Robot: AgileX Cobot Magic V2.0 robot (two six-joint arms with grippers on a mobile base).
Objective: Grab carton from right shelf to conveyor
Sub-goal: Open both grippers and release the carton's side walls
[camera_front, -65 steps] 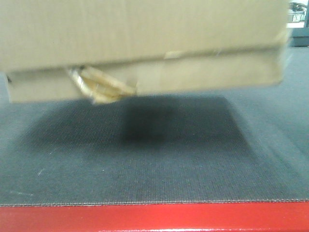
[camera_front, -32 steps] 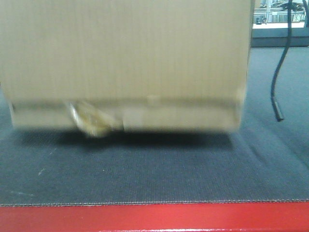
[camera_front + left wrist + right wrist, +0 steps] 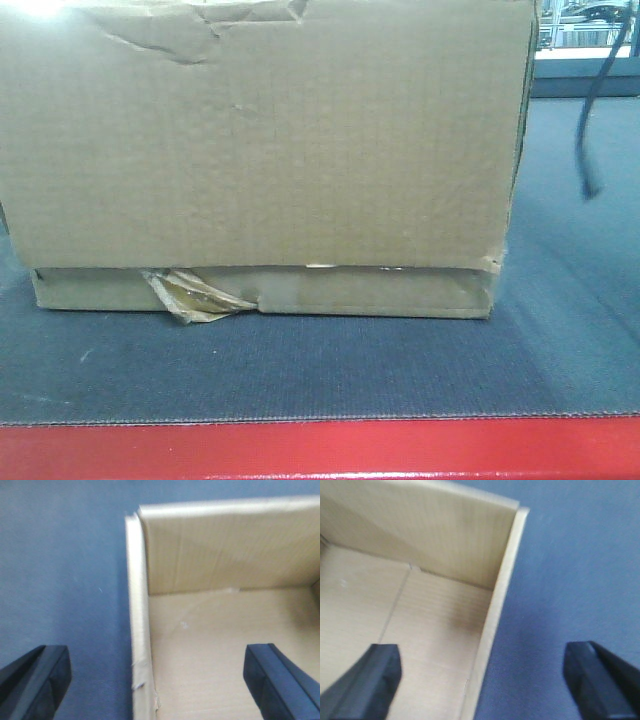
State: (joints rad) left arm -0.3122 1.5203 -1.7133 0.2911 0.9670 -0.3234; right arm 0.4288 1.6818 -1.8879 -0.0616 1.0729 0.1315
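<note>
Carton (image 3: 265, 150) sits flat on the conveyor (image 3: 320, 370), flap strip and tape tuft (image 3: 190, 296) facing the red border. Left gripper (image 3: 155, 680) spread wide, straddling the carton's left wall without touching. Right gripper (image 3: 482, 685) likewise wide apart astride the right wall.

Carton (image 3: 265, 150) cut off by the top and left edges in the front view; both wrist views blurred, with each gripper's fingertips (image 3: 35, 680) cropped at the lower corners.
</note>
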